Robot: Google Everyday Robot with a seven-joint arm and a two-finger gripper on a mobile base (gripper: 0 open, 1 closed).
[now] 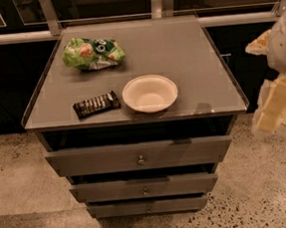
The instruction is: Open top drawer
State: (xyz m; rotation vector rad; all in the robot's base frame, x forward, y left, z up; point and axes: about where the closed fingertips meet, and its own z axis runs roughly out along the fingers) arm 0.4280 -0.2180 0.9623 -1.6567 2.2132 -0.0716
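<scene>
The top drawer is the widest grey front of three, just under the grey cabinet top, with a small round metal knob at its centre. Its front stands shut, in line with the two narrower drawers below, and a dark gap shows above it. My gripper is at the right edge of the view, a blurred white and cream shape beside the cabinet's right side. It is well apart from the knob and touches nothing.
On the cabinet top lie a green snack bag, a dark wrapped bar and an empty white bowl. Speckled floor surrounds the cabinet. A rail and dark panels run behind it.
</scene>
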